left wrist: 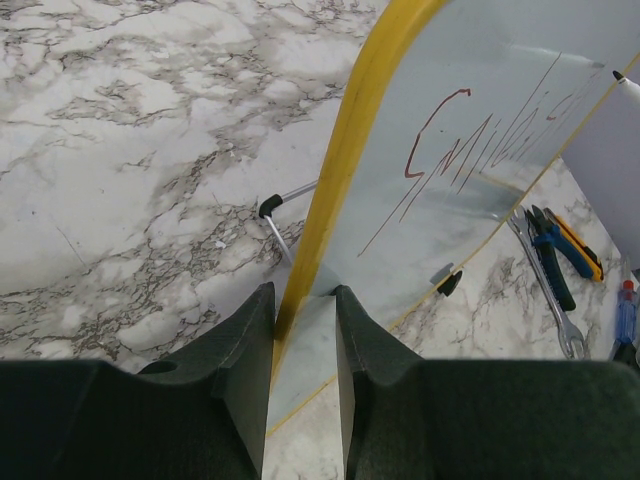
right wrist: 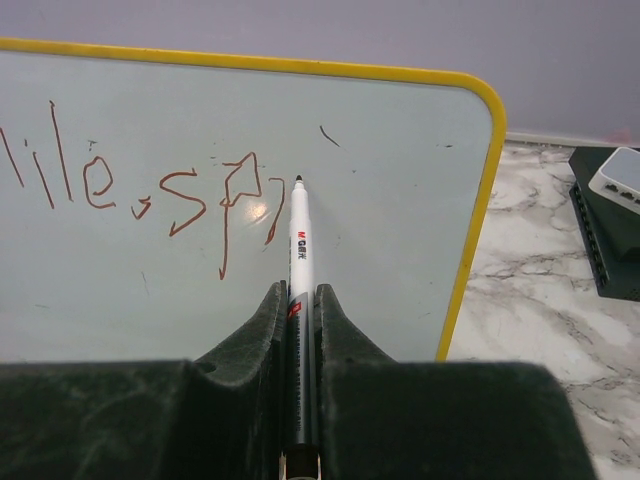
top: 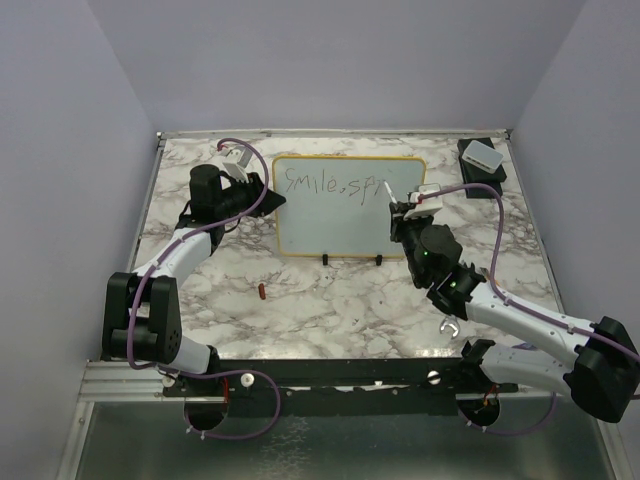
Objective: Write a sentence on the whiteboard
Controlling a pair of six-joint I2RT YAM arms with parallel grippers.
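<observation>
Holding the marker (right wrist: 300,240) in my right claw (right wrist: 297,292), tip beside the unfinished sentence (right wrist: 186,205), I pinch the whiteboard (left wrist: 470,170) by its rim in my left claw (left wrist: 303,300).

The whiteboard (top: 340,228) is pale grey-white with a yellow rim. The sentence (top: 330,185) on it is dark red-brown. The pen (right wrist: 300,250) is white with a black tip. The desk (top: 330,310) is white with grey swirly lines.

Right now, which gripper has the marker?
The right gripper: it pinches the white marker, whose tip is at the whiteboard just after "sp". The left gripper carries no marker; it clamps the board's yellow left rim.
</observation>
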